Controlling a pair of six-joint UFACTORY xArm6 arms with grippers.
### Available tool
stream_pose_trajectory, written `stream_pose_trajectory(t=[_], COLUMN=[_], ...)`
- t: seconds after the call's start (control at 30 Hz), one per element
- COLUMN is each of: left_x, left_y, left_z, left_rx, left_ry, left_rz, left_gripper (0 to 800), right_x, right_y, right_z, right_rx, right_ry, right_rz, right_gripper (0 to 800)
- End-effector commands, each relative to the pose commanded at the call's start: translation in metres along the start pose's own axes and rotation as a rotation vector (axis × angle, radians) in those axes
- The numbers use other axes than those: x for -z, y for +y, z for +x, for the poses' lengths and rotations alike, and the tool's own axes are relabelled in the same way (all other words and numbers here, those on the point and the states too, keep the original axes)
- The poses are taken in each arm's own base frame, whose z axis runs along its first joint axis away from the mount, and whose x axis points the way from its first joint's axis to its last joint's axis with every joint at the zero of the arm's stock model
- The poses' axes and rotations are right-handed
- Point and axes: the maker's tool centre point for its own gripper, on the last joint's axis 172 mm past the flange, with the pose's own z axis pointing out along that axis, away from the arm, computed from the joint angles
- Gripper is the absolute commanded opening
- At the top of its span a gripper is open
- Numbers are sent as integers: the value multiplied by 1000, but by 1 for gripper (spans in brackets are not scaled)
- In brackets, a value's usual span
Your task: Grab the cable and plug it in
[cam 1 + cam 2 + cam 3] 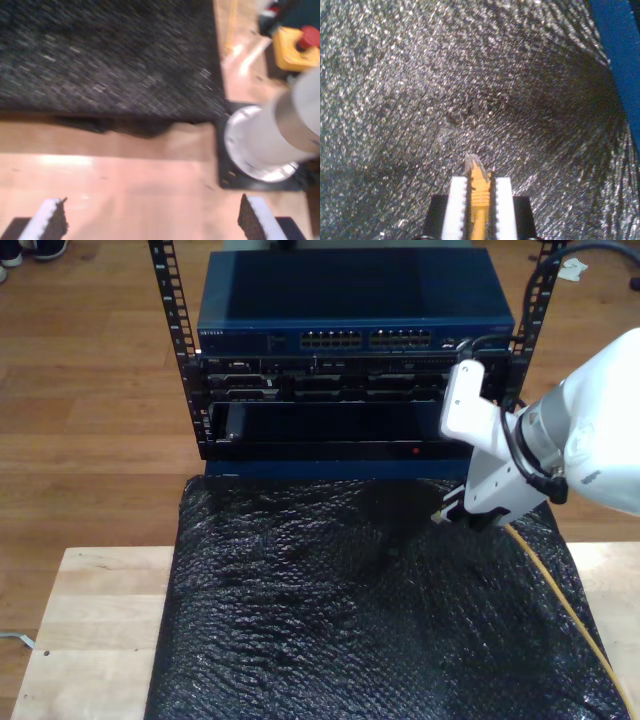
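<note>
Black crinkled bubble-wrap sheet point(350, 610) covers most of the pale wooden table point(95, 610), reaching back to the dark blue network switch point(355, 305) in the black metal rack point(175, 350). Above the sheet toward the exterior view's right, my second gripper point(480, 187) is clamped on the yellow-orange network cable point(560, 600), whose small clear plug point(472, 161) pokes out past the white pads. Over bare wood, my first gripper point(152, 217) stands spread wide, holding nothing
</note>
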Motion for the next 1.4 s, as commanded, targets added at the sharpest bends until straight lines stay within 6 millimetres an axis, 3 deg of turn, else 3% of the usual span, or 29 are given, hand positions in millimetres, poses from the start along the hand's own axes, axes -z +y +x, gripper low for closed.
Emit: stream_pose_trajectory(t=[0.3, 0.47, 0.63, 0.87, 1.03, 1.2, 1.3, 1.4], left_x=[-24, -55, -95, -130, -152, -151, -175, -172], left_y=[41, 76, 95, 121, 126, 125, 126, 123], left_z=[-33, -48, -53, -70, -82, -85, -83, -94], left_rx=[-53, -75, -107, -92, -97, -126, -142, -142], left_ry=[37, 31, -13, -7, -14, -44, -25, -101], left_rz=[23, -6, -35, -38, -19, -1, -7, 13], left_gripper=[799, 798, 799, 799, 799, 799, 799, 799], right_x=[-14, -18, -21, -23, -25, -26, -26, -26], right_y=[-5, -6, -7, -9, -9, -9, -9, -10], right_z=[-8, -10, -15, -17, -19, -19, -20, -22], right_rx=[-9, -9, 5, 8, 16, 14, 15, 12], right_ry=[-18, -24, -42, -47, -57, -59, -59, -60], right_rz=[31, 40, 45, 48, 53, 56, 57, 57], right_gripper=[0, 0, 0, 0, 0, 0, 0, 0])
